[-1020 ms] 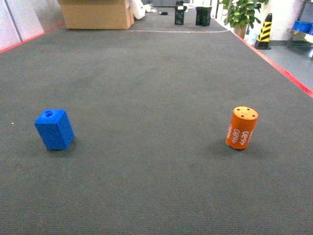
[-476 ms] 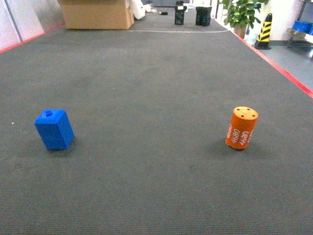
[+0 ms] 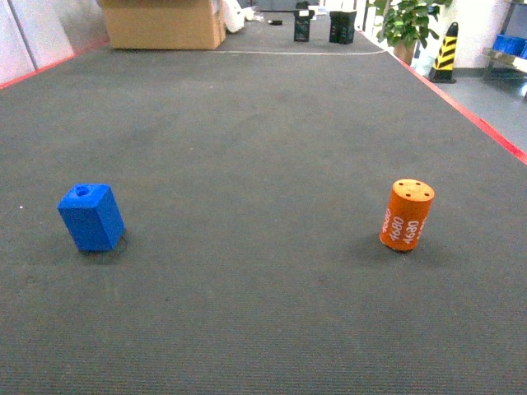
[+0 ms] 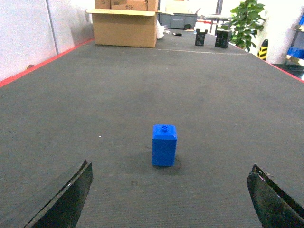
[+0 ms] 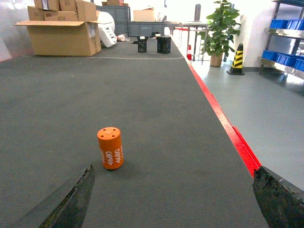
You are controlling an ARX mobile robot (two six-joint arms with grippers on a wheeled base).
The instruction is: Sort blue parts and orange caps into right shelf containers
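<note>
A blue part (image 3: pixel 90 217) stands upright on the dark grey mat at the left, its round hole on top. In the left wrist view the blue part (image 4: pixel 164 145) is straight ahead of my left gripper (image 4: pixel 170 190), which is open and empty. At the right stands an orange cap (image 3: pixel 407 216) printed "4680". In the right wrist view the orange cap (image 5: pixel 110 148) is ahead and to the left of my open, empty right gripper (image 5: pixel 174 190). The right shelf containers (image 5: pixel 284 23) sit far off on a metal rack. Neither gripper shows in the head view.
A red stripe (image 3: pixel 469 111) borders the mat on the right, with grey floor beyond. At the far end are a cardboard box (image 3: pixel 163 23), two black items (image 3: pixel 302 26), a potted plant (image 3: pixel 408 20) and a yellow-black cone (image 3: pixel 446 51).
</note>
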